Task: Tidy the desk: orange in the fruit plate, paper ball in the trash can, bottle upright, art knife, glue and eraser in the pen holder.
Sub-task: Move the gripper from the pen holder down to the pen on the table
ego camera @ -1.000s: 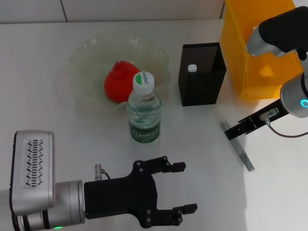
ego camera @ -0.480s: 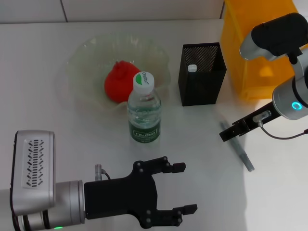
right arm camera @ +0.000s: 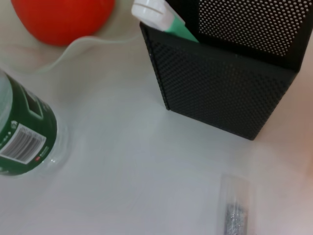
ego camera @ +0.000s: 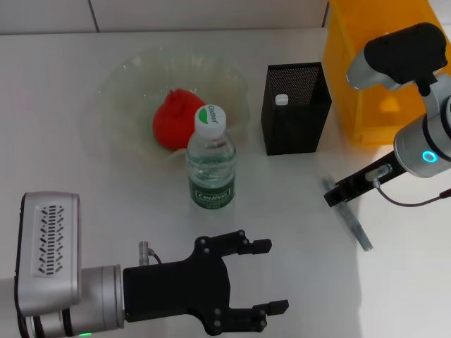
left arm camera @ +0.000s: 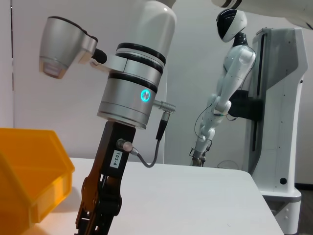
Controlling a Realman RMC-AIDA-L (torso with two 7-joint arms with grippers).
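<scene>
The orange [ego camera: 173,121] lies in the fruit plate [ego camera: 120,77]. In front of the plate the bottle [ego camera: 210,162] stands upright. The glue [ego camera: 282,100], white-capped, sticks up inside the black mesh pen holder [ego camera: 296,134]. The grey art knife [ego camera: 356,225] lies flat on the table, right of the holder. My right gripper [ego camera: 332,197] hovers at the knife's far end. Near the table's front edge, my left gripper [ego camera: 271,276] is open and holds nothing. The paper ball and the eraser are out of view.
The yellow trash can [ego camera: 373,77] stands at the back right, close behind my right arm. The right wrist view shows the pen holder [right arm camera: 220,93], the bottle [right arm camera: 24,132] and the knife [right arm camera: 234,205] close together.
My right gripper has shifted slightly left, closer over the knife's far end. The left arm and all objects have stayed put.
</scene>
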